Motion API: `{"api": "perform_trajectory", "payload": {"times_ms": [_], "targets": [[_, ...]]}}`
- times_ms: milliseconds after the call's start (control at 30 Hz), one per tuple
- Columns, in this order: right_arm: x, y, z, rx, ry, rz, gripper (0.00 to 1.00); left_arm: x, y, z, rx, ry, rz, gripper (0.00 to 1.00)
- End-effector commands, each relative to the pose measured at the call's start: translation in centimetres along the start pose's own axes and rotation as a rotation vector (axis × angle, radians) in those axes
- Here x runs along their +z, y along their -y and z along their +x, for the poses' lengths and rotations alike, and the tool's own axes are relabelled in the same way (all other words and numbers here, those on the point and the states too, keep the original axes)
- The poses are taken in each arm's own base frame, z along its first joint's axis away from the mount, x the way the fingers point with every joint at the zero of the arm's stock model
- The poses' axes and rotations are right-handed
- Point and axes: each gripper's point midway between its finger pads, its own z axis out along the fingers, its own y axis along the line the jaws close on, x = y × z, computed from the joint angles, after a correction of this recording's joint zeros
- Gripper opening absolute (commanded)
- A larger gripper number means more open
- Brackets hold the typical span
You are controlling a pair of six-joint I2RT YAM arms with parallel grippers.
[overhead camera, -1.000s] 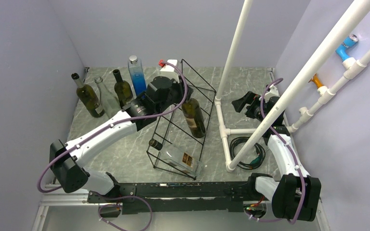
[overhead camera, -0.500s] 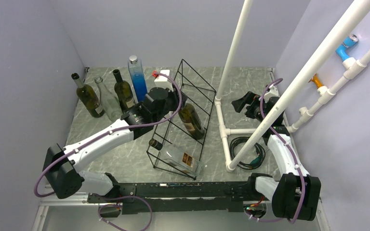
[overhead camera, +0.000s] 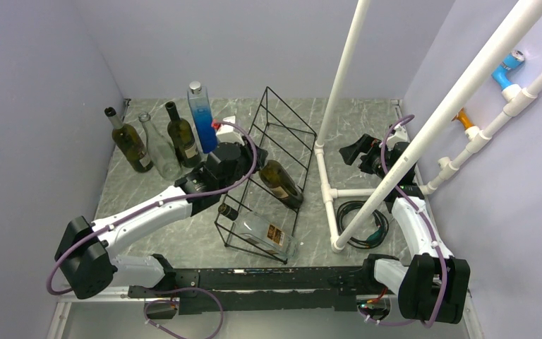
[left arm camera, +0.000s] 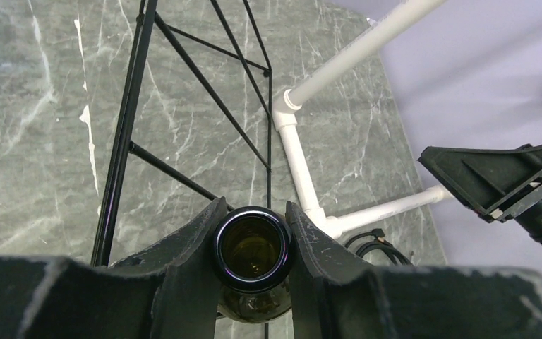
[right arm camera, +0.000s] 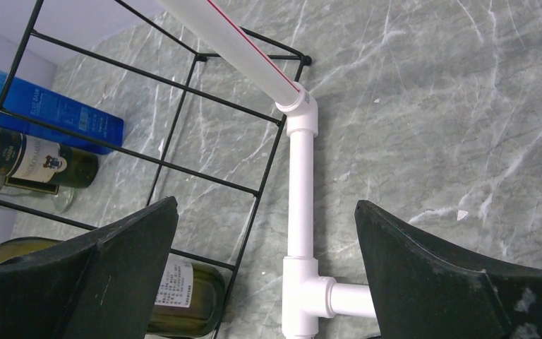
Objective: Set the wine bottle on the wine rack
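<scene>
Left gripper [left arm camera: 253,212] clamped around the neck of the dark green glass wine bottle [overhead camera: 281,183], our arm [overhead camera: 148,208] stretched forward; bottle slants through the black wire wine rack [left arm camera: 121,141]; right gripper [right arm camera: 266,203] gapes.

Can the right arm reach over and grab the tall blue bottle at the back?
Probably not. The wine rack and the white pipe frame stand between the right arm's fingers and the blue bottle, far over on the left.

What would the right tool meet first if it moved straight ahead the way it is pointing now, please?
Most likely the white pipe lying on the table, centred ahead of the right tool; the wine rack stands just beyond. Depth is uncertain.
</scene>
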Motion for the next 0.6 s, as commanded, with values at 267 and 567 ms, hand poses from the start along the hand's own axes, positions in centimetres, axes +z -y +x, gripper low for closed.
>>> {"api": "perform_trajectory", "payload": {"times_ms": [267,567], "targets": [[-0.4,-1.3,-1.6,-0.028,0.062,-0.047,1.0,-1.1,0.3,-2.3,-0.265,0.026,0.004,0.0],[-0.4,-1.2,-1.5,-0.029,0.058,-0.047,1.0,-1.1,-0.6,-0.4,-0.243,-0.054,-0.023,0.0]]}}
